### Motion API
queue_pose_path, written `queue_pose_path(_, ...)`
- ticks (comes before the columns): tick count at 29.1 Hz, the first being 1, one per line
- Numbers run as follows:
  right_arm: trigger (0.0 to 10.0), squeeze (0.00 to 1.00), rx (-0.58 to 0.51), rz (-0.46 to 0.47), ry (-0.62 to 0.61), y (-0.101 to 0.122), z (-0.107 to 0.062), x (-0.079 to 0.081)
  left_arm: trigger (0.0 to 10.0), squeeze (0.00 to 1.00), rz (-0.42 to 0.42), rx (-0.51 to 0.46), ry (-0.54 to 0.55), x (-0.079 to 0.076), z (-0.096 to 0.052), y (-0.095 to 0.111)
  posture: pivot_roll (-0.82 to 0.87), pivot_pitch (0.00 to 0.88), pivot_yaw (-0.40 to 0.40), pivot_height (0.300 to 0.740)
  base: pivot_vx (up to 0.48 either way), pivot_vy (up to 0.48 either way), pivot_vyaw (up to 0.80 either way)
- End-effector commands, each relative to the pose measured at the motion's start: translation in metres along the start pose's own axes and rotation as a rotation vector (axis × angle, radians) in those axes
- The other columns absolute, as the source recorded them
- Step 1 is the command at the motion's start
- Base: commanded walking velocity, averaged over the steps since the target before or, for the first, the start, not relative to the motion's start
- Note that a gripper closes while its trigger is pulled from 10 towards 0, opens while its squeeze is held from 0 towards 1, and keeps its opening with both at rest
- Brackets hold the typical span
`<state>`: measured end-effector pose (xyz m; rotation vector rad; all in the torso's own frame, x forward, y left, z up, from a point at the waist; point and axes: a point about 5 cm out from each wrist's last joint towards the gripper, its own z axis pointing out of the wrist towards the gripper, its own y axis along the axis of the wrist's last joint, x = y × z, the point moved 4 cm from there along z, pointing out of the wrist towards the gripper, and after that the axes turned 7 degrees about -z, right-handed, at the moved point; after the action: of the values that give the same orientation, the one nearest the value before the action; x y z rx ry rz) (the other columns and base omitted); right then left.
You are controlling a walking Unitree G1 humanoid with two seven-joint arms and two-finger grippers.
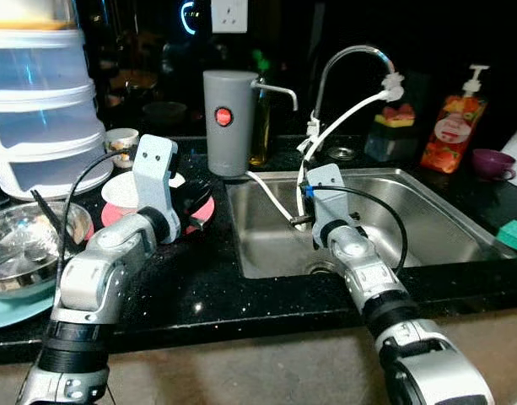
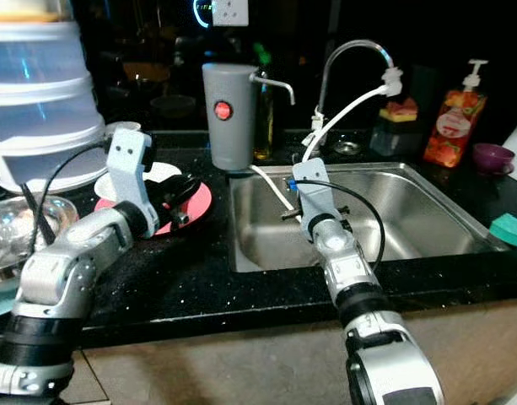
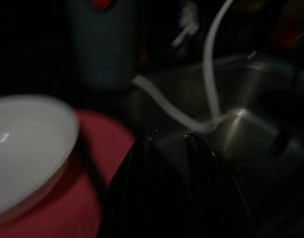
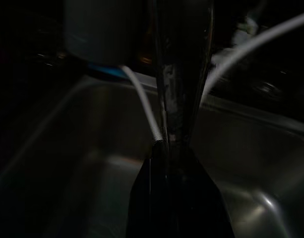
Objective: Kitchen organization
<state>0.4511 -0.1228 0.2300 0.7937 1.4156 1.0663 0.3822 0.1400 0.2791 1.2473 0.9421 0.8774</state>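
My left gripper hovers slightly open over a pink plate that carries a white bowl, on the black counter left of the sink. The right gripper reaches out above the steel sink near its left wall. It is shut on a slim dark shiny utensil that sticks out past the fingertips. A white hose runs from the tap down into the basin beside this gripper.
A grey dispenser stands behind the plate. Stacked clear containers, a steel bowl and a small cup crowd the left. Far right are a soap bottle, a purple cup and a green sponge.
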Motion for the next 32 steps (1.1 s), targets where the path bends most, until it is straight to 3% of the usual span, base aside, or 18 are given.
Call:
queue_pose_path(1,10.0,0.00,-0.014,-0.010,0.017,0.006,0.002,0.004,10.0,0.00,0.024,0.061,0.034,0.002,-0.002,-0.008,0.17,0.084,-0.059,0.740,0.000,0.000,0.00)
queue_pose_path(2,10.0,0.14,0.001,-0.006,0.038,0.004,0.003,0.008,10.0,0.00,0.092,0.110,0.131,0.010,-0.003,-0.010,0.18,0.086,-0.057,0.740,0.000,0.000,0.00)
queue_pose_path(6,10.0,0.19,0.016,-0.013,0.062,0.001,0.003,0.010,10.0,0.00,0.009,0.107,0.163,0.012,-0.001,-0.002,0.18,0.086,-0.053,0.740,0.000,0.000,0.00)
queue_pose_path(7,10.0,1.00,0.027,-0.009,0.068,-0.003,0.002,0.010,10.0,0.00,0.035,0.054,0.121,0.007,0.000,0.009,0.17,0.085,-0.048,0.740,0.000,0.000,0.00)
queue_pose_path(9,10.0,1.00,0.031,-0.006,0.069,-0.004,0.002,0.010,10.0,0.00,0.054,0.037,0.113,0.006,0.001,0.013,0.17,0.084,-0.047,0.740,0.000,0.000,0.00)
queue_pose_path(15,10.0,1.00,0.026,0.056,0.050,-0.005,0.000,0.007,10.0,0.00,0.265,0.028,0.155,0.015,0.004,0.020,0.16,0.082,-0.035,0.740,0.000,0.000,0.00)
queue_pose_path(20,10.0,1.00,-0.011,0.111,0.043,0.004,-0.002,0.003,10.0,0.00,0.327,0.030,0.222,0.023,0.004,0.024,0.15,0.082,-0.029,0.740,0.000,0.000,0.00)
queue_pose_path(23,10.0,1.00,-0.069,0.171,0.003,0.019,-0.004,-0.009,10.0,0.00,0.315,0.021,0.216,0.020,0.006,0.025,0.15,0.086,-0.018,0.740,0.000,0.000,0.00)
queue_pose_path(25,10.0,1.00,-0.126,0.220,-0.039,0.031,-0.007,-0.020,10.0,0.00,0.384,0.047,0.211,0.017,0.008,0.024,0.14,0.093,-0.015,0.740,0.000,0.000,0.00)
queue_pose_path(30,10.0,1.00,-0.136,0.231,-0.046,0.034,-0.009,-0.023,10.0,0.00,0.410,0.056,0.210,0.017,0.009,0.023,0.14,0.093,-0.015,0.740,0.000,0.000,0.00)
queue_pose_path(31,10.0,0.00,-0.204,0.261,-0.073,0.052,-0.018,-0.034,10.0,0.00,0.267,0.022,0.132,0.005,0.010,0.027,0.14,0.102,0.003,0.740,0.000,0.000,0.00)
queue_pose_path(32,10.0,0.00,-0.231,0.268,-0.087,0.059,-0.022,-0.038,10.0,0.00,0.244,0.004,0.104,0.002,0.010,0.030,0.14,0.108,0.012,0.740,0.000,0.000,0.00)
